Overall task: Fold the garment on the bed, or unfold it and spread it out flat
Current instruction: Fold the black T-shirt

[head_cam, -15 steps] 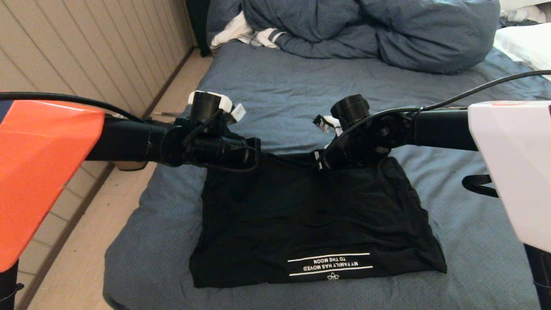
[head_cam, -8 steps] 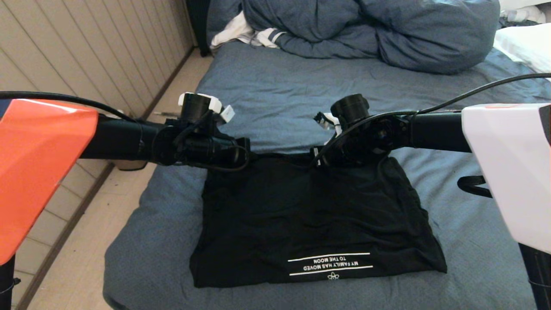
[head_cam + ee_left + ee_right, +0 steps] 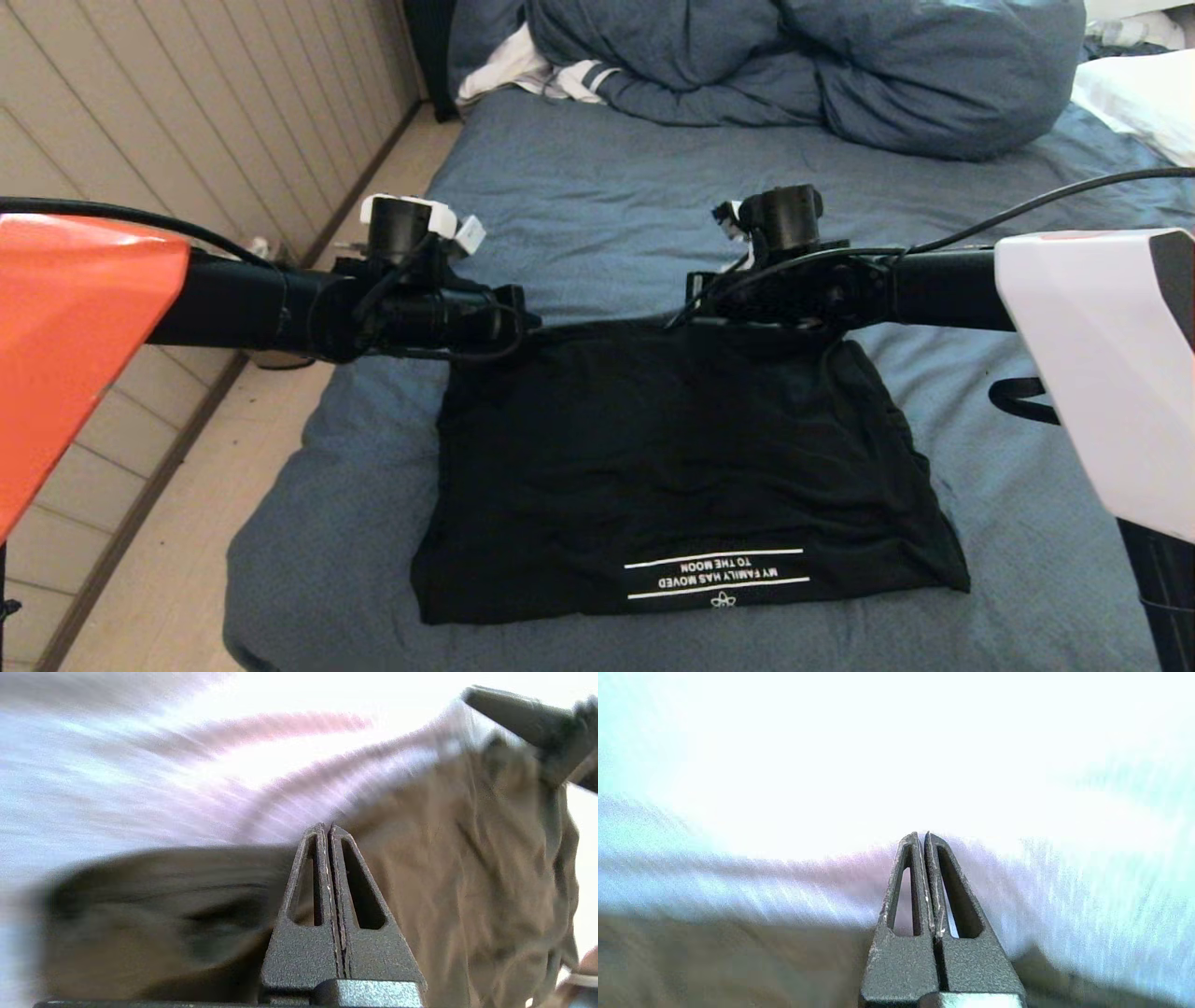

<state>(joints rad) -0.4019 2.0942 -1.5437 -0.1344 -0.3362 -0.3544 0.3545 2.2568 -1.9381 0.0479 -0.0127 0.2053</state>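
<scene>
Lying folded on the near part of the bed (image 3: 597, 205), the garment (image 3: 681, 467) is showing its black side up, with white lettering and two white lines running upside down along its near edge. Starting at the left of the head view, a panelled wall (image 3: 187, 121) is running beside a strip of pale floor (image 3: 177, 569), and the left arm is reaching in from that side under its orange cover. The left gripper (image 3: 328, 828) is hovering at the far left corner of the shirt, its two fingers pressed flat against each other with nothing visibly pinched between them (the wrist view is showing cloth behind the tips, blurred). Moving across, the far edge of the garment is stretching between the two wrists, and the slate-blue sheet is lying wrinkled beyond it. The right gripper (image 3: 923, 835) is sitting over the far right part of the shirt, likewise clenched tight with its fingertips meeting; I cannot tell whether any cloth is caught in them. At the head of the bed a bulky blue duvet (image 3: 803, 65) is piled up, a white cloth with striped cuffs (image 3: 541, 75) is poking out at its left, and a white pillow (image 3: 1139, 103) is resting at the far right.
</scene>
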